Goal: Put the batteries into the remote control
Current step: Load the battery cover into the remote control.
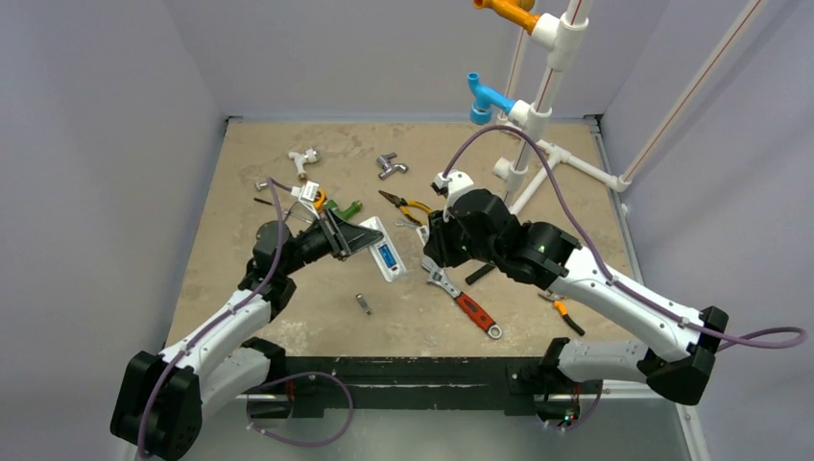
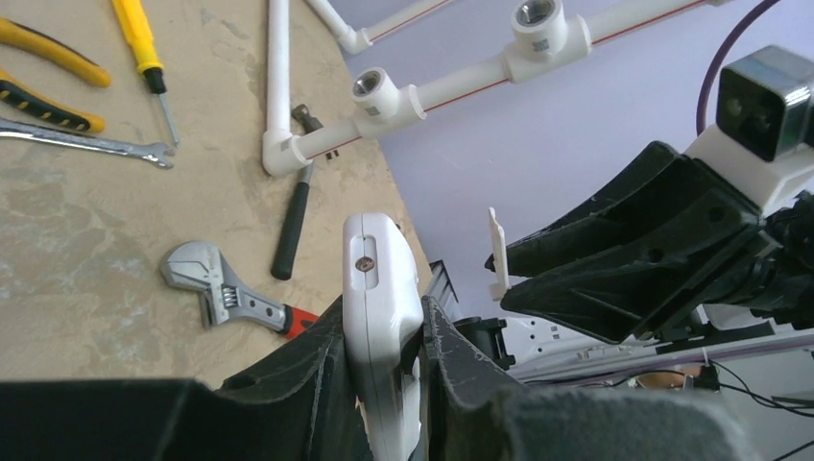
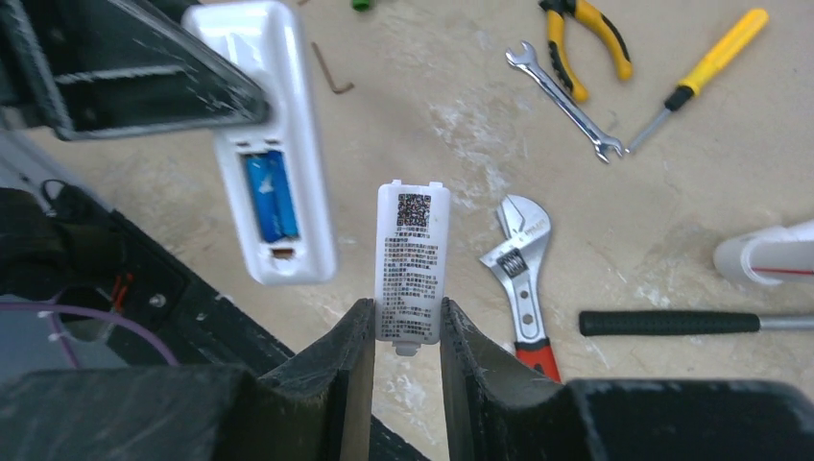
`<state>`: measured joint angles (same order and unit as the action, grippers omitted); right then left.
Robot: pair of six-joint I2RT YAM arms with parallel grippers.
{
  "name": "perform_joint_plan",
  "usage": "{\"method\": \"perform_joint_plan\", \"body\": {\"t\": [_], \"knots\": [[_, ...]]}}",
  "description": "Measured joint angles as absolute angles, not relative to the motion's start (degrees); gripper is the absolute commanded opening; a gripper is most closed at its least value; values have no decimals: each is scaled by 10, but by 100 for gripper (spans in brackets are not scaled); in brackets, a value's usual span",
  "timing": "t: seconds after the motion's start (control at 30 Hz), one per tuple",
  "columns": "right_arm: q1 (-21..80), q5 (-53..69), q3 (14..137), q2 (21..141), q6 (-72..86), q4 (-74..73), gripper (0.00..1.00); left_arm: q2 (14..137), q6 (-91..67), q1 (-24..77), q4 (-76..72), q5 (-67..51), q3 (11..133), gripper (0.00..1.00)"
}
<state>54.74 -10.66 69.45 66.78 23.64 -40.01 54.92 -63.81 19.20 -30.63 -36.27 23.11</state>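
Right gripper (image 3: 408, 317) first: its jaws are pressed in on the long edges of the battery cover (image 3: 413, 259), a thin white plate with a printed label facing up. The cover stands straight out from the fingers, and its little latch tab sits down between them. Across from it, the left gripper (image 2: 382, 327) is clamped on the front and back faces of the remote control (image 2: 379, 279), holding the end away from the recess, so the back is open to view. And look, the batteries (image 3: 271, 195), two blue cells, are lying side by side in that recess. Loading looks done to me, with only the lid left to fit.

The cover should be very light and stiff, but thin enough to bow if squeezed harder. It's smooth plastic too, so I'd expect it to pivot in the jaws under an off-centre push. Edge-on is the right hold, since it leaves the free end clear to hook in. The remote is a hard, slick shell and light, and a front-and-back grip near one end will let it twist, so any press on it wants to be gentle.

Below both lies the table (image 3: 432, 144), with a red-handled wrench (image 3: 518, 259) just beside the cover's line, and a spanner (image 3: 562, 96), pliers (image 3: 586, 34) and screwdriver (image 3: 710, 58) further out.
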Motion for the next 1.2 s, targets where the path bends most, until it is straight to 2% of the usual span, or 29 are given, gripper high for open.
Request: {"method": "perform_joint_plan", "body": {"t": [0.27, 0.7, 1.2], "knots": [[548, -45, 741, 686, 232, -410, 20, 573, -648, 255, -361, -317, 231, 0], [548, -15, 761, 761, 220, -435, 21, 594, -651, 278, -335, -276, 243, 0], [548, 17, 768, 774, 220, -434, 21, 594, -647, 283, -310, -263, 250, 0]]}}
